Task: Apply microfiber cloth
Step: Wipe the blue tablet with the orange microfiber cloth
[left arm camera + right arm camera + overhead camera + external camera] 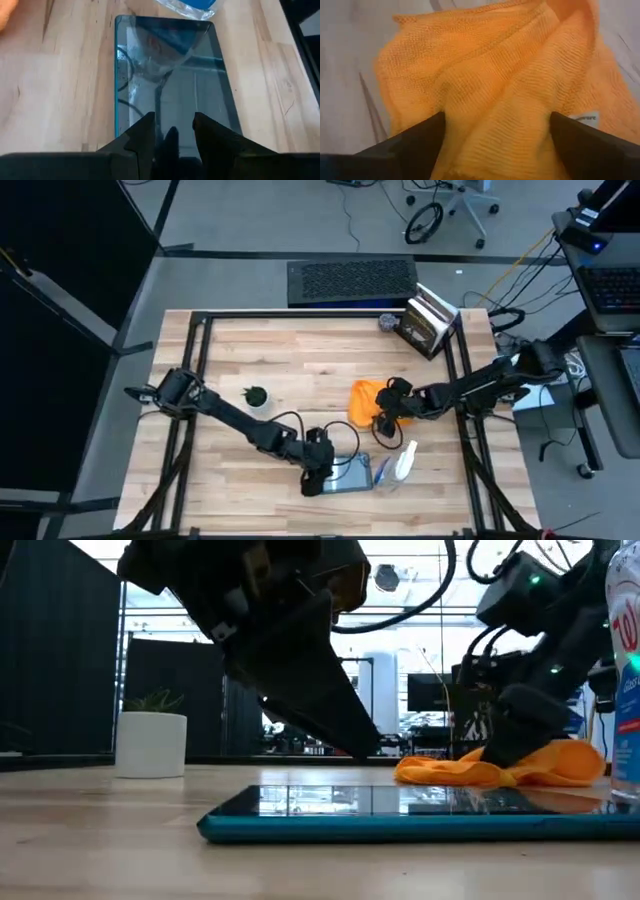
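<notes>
1. While the left claw hovers, narrowly open, above the dark flat tablet, the right claw gapes wide.
2. The soft orange microfiber cloth lies bunched on the wooden desk, right under that nearer right claw.

We look straight down on the table. We also look level across it. Both views share the tablet.
</notes>
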`<state>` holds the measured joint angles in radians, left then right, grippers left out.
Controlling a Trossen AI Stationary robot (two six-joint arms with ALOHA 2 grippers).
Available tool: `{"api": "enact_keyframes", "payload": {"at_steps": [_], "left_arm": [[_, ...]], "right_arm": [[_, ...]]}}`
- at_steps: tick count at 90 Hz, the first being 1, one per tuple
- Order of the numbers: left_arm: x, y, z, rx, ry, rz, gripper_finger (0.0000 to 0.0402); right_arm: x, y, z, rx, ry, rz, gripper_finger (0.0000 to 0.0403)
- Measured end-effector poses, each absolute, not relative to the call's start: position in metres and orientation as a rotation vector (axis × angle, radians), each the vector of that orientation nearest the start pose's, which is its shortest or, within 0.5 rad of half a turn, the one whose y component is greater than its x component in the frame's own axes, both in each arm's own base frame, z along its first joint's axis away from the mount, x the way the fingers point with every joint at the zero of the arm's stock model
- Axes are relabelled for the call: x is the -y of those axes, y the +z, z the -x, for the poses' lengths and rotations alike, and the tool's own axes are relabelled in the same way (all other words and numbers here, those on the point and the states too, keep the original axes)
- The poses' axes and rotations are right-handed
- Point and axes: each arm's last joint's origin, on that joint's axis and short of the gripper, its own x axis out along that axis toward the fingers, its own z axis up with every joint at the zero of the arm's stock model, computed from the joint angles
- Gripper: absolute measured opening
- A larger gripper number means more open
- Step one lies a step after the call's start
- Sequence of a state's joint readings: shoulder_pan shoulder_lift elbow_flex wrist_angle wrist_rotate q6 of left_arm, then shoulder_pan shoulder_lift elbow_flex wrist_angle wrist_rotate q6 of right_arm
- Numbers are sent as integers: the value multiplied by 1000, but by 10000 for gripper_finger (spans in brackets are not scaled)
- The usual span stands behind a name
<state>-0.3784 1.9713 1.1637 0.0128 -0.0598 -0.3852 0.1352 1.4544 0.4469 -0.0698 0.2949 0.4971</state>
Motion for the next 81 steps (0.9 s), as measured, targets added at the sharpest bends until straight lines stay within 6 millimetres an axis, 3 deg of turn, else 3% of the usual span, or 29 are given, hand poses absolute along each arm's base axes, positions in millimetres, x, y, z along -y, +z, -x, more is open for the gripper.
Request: {"api": "enact_keyframes", "payload": {"at_steps": [27,31,54,81], "left_arm": [[154,145,-372,-826,-153,200,118],[155,147,-370,-831,-148,202,118],[163,145,-361,-874,-109,197,118],[173,145,-356,-877,-120,189,118]], "right_arm": [[-2,117,-216,-989,-394,-173,43],[0,122,-218,-992,-382,-141,21],[15,170,-245,-1025,-378,-41,13],[17,258,-279,-901,-341,14,11]]}}
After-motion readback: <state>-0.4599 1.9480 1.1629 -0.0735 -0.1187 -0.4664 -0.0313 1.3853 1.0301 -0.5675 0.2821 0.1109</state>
